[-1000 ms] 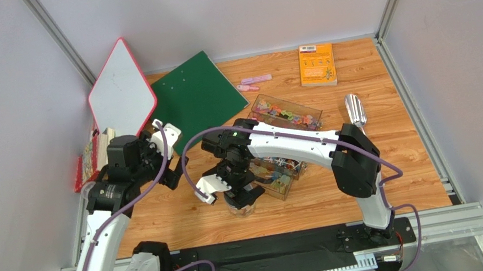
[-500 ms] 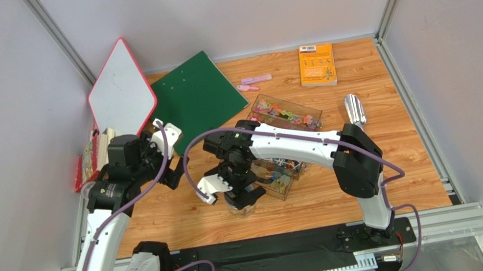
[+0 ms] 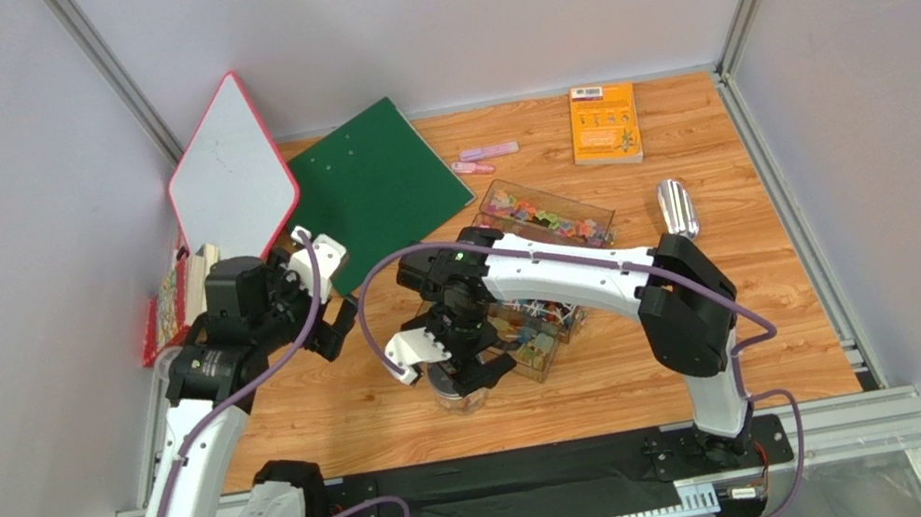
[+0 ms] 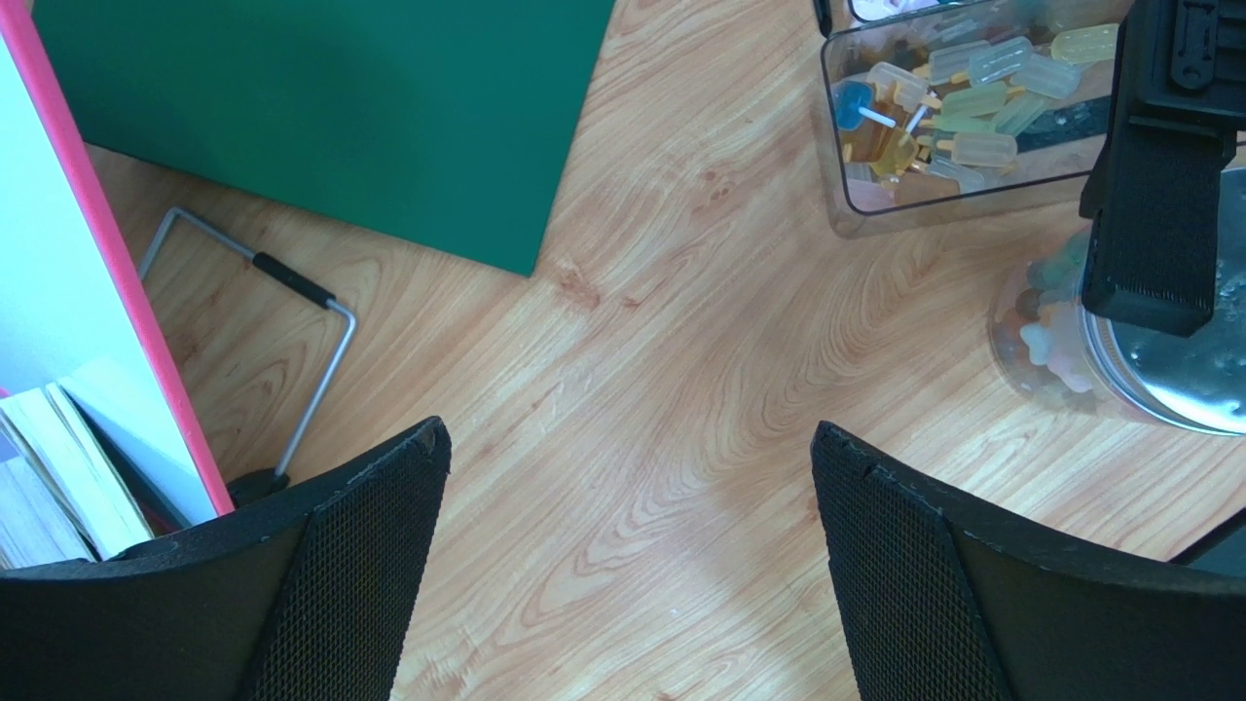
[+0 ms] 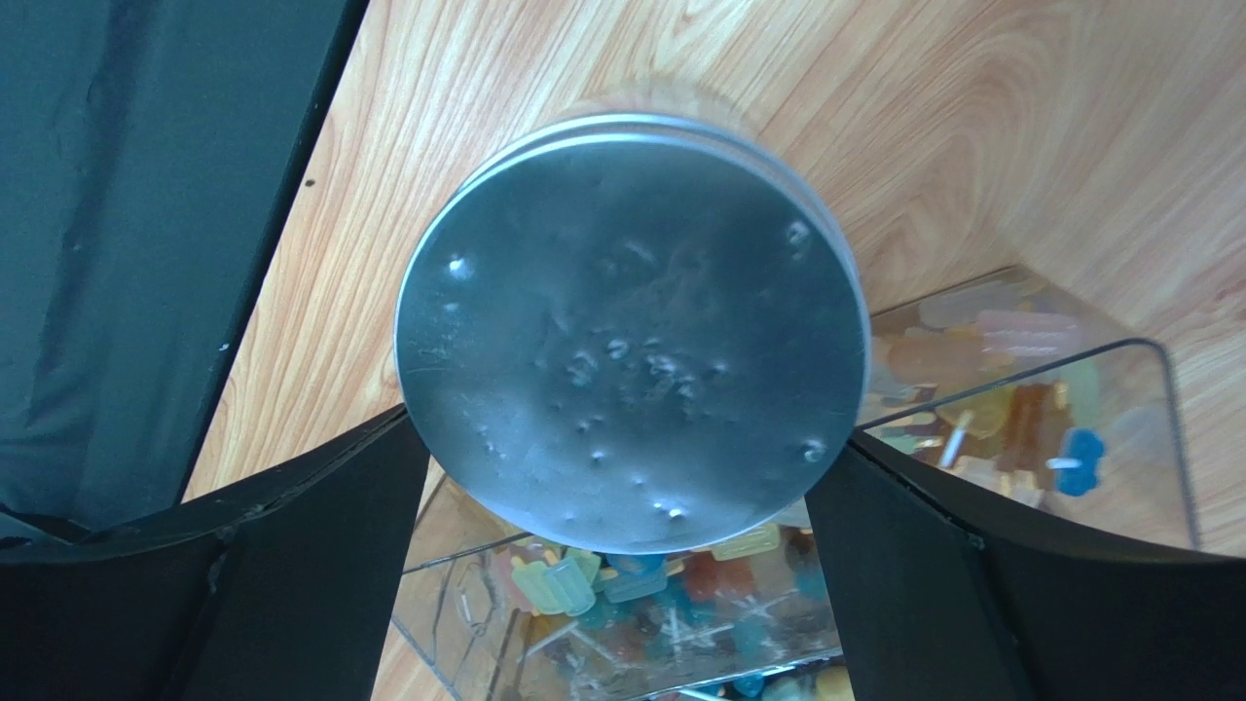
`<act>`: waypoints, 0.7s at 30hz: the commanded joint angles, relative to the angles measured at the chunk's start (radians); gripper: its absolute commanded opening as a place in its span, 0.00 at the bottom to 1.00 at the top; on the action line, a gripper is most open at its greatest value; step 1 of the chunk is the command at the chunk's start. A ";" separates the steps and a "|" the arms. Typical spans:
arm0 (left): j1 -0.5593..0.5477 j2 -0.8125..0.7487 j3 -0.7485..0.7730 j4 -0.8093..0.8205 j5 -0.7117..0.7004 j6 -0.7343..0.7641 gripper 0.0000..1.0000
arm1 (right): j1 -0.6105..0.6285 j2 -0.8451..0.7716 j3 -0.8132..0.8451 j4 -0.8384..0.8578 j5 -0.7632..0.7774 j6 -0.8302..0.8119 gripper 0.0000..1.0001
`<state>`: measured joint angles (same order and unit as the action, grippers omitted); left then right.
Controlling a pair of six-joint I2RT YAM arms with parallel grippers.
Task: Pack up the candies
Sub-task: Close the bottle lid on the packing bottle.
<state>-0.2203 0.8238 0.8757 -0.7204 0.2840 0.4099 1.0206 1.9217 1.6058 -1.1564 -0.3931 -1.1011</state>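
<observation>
A small clear jar [image 3: 459,394] with a silver lid [image 5: 629,322] holds a few candies [image 4: 1046,329]. My right gripper [image 5: 629,434] is over it, and its open fingers [image 5: 315,555] are on both sides of the lid. More candies on white sticks fill a clear box [image 3: 530,327] just right of the jar, also in the right wrist view [image 5: 658,599], and a second clear box [image 3: 548,218] farther back. My left gripper [image 4: 629,431] is open and empty above bare wood, left of the jar [image 3: 332,321].
A green board [image 3: 376,188] and a red-rimmed white board [image 3: 226,172] lie at the back left, with books [image 3: 178,301] by the left wall. An orange booklet [image 3: 605,122], pink strips [image 3: 484,158] and a metal scoop [image 3: 677,209] lie behind and right.
My right gripper has shifted slightly right and nearer, settling over the jar's lid. The left arm has not moved.
</observation>
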 commanded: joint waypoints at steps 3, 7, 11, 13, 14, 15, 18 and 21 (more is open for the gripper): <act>0.006 -0.009 0.020 0.029 0.017 -0.019 0.98 | -0.040 -0.076 -0.038 0.026 0.016 0.063 1.00; 0.006 -0.023 0.002 0.006 0.026 -0.011 0.97 | -0.108 -0.142 -0.075 0.026 0.026 0.112 1.00; 0.007 -0.087 -0.063 -0.023 0.081 0.027 0.93 | -0.174 -0.275 -0.150 0.037 0.002 0.116 0.97; 0.006 -0.104 -0.107 -0.037 0.116 0.041 0.84 | -0.174 -0.349 -0.165 0.069 -0.033 0.113 0.79; 0.006 -0.123 -0.121 -0.039 0.135 0.044 0.81 | -0.169 -0.360 -0.162 0.079 -0.080 0.116 0.40; 0.006 -0.132 -0.133 -0.034 0.167 0.046 0.76 | -0.148 -0.365 -0.149 0.093 -0.098 0.125 0.19; 0.006 -0.143 -0.161 -0.005 0.190 0.011 0.74 | -0.087 -0.313 -0.118 0.113 -0.122 0.162 0.02; 0.006 -0.123 -0.144 -0.001 0.182 -0.013 0.76 | -0.021 -0.233 -0.090 0.090 -0.102 0.123 0.00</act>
<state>-0.2203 0.6937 0.7094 -0.7509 0.4171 0.4213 0.9241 1.5856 1.4769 -1.0912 -0.4553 -0.9752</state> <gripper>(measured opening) 0.746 0.013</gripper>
